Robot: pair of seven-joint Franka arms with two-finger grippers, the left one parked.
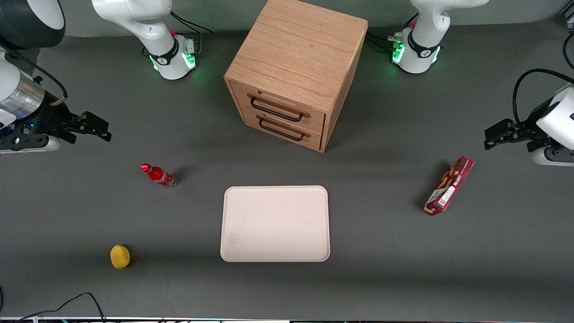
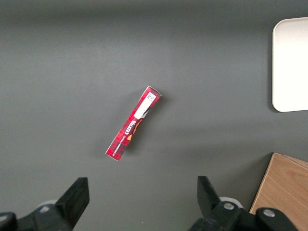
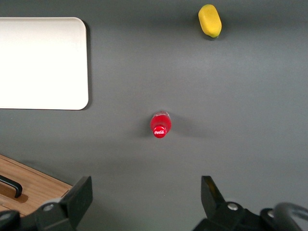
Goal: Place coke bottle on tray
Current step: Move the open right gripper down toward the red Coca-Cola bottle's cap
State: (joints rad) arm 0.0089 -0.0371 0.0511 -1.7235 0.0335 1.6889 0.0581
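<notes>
Grey bench carries everything. Standing upright on it, the bottle is beside the tray, apart from it and toward the working arm's end. Above the bench, the end effector hangs with fingers spread wide and holding nothing, farther from the front camera than the bottle. A yellow object lies nearer the camera. The cabinet with 2 drawers stands farther off than the tray, and the snack box lies toward the parked arm's end.
</notes>
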